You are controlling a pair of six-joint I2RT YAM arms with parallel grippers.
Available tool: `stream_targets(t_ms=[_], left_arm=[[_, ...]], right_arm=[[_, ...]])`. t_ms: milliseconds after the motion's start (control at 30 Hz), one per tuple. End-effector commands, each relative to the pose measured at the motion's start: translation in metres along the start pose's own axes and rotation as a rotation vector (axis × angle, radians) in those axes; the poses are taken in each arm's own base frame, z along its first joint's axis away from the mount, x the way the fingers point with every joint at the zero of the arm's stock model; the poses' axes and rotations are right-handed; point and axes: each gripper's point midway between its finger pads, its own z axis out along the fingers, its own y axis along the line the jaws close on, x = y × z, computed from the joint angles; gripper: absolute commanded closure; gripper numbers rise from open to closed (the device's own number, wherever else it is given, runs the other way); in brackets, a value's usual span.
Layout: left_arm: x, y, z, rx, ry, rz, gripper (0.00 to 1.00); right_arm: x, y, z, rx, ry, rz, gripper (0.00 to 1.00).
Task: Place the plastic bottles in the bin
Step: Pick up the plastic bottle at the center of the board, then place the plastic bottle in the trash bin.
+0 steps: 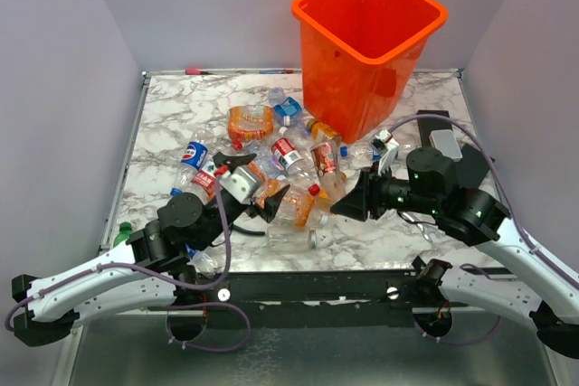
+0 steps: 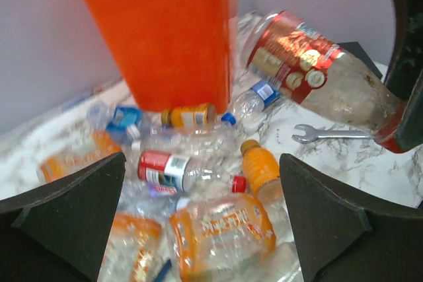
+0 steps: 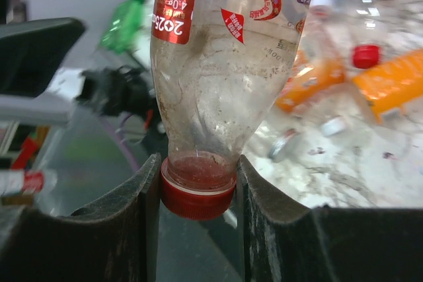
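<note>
The marble desk [image 1: 172, 115] carries the orange bin [image 1: 362, 70] at its far edge, right of middle. The plastic bottles [image 1: 271, 146] lie heaped mid-desk, just in front of it. The left tool [image 1: 261, 183] hangs spread wide over the heap. The right tool [image 3: 198, 170] pinches a clear red-labelled bottle [image 3: 225, 84] by its red cap [image 3: 197, 201].

White arms [image 1: 109, 282], purple cables [image 1: 224, 255], black joints [image 1: 181, 210] and hands [image 1: 261, 183] [image 1: 344, 203].
</note>
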Motion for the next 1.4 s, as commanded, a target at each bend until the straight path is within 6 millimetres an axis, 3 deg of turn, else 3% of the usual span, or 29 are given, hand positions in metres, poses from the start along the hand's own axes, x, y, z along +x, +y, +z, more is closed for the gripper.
stream_targets(t_ms=[0,167,300,800,933,1167,1333,1367], left_arm=[[-0.006,-0.029,0.010,0.243,-0.061,0.486,0.01],[-0.014,-0.020,0.018,0.246,-0.076,0.854,0.01],[0.008,-0.019,0.027,0.330,0.055,1.140,0.01],[0.019,-0.049,0.026,0.518,0.090,1.362,0.01],[0.021,-0.051,0.027,0.526,0.100,1.376,0.10],[0.029,-0.048,0.029,0.516,0.134,1.391,0.46],[0.027,-0.047,0.029,0.507,0.135,1.391,0.59],[0.027,-0.047,0.029,0.505,0.135,1.391,0.61]], right_arm=[[0.044,0.025,-0.015,-0.174,0.230,0.000,1.00],[0.051,0.034,-0.019,-0.230,0.273,0.011,1.00],[0.042,0.042,-0.019,-0.247,0.286,-0.008,1.00],[0.026,0.059,0.006,-0.310,0.372,-0.013,1.00],[0.026,0.058,0.007,-0.307,0.382,-0.016,1.00],[0.023,0.062,0.003,-0.314,0.375,-0.023,1.00],[0.021,0.065,-0.001,-0.328,0.370,-0.033,0.99],[0.020,0.066,-0.002,-0.328,0.367,-0.039,0.89]])
